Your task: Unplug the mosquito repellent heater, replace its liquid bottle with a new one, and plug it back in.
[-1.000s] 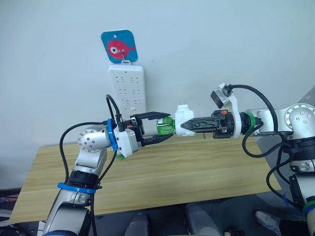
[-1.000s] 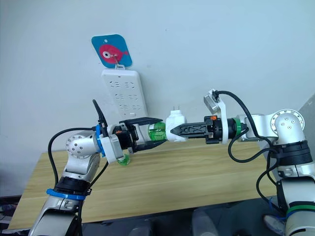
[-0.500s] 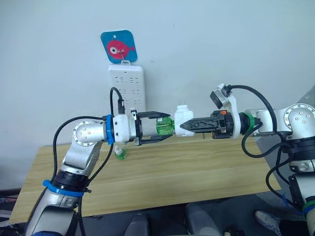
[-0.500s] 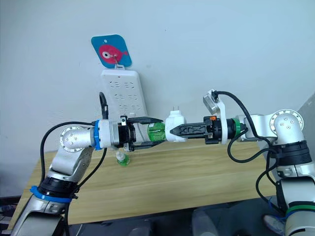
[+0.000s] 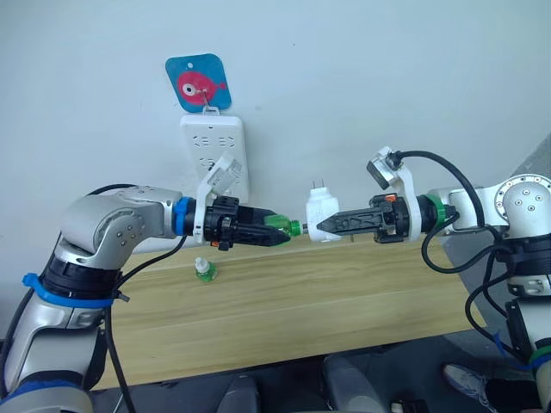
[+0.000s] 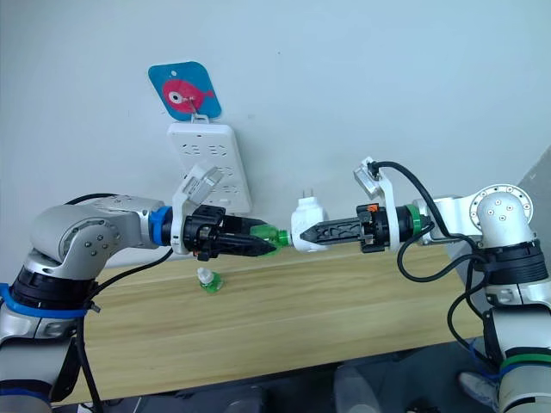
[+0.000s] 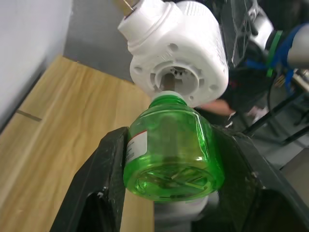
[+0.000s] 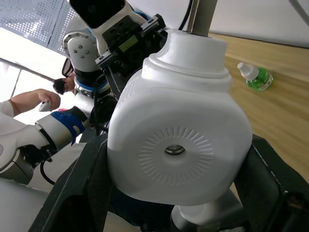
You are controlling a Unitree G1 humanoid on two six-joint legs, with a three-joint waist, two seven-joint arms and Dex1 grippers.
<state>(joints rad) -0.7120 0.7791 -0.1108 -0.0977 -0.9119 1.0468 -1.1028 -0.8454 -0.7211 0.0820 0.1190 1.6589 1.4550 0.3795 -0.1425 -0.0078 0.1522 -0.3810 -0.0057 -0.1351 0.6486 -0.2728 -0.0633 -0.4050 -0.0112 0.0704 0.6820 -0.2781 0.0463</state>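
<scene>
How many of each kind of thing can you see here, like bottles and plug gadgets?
Green liquid bottles: 2, one held in the left gripper at, one standing on the table at
Mosquito repellent heater: 1
Power strip: 1
Fish hanger: 1
Total: 5

Bottle point(image 5: 280, 228) left of heater point(image 5: 320, 213), above table point(image 5: 344, 301)

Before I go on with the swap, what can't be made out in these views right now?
- Head views: the green bottle neck is just short of the mosquito repellent heater; wick alignment is too small to judge.
- Left wrist view: the bottle hides part of the heater's socket.
- Right wrist view: the heater hides the bottle.
- Head views: which sockets on the power strip are free; the left gripper covers its lower part.
</scene>
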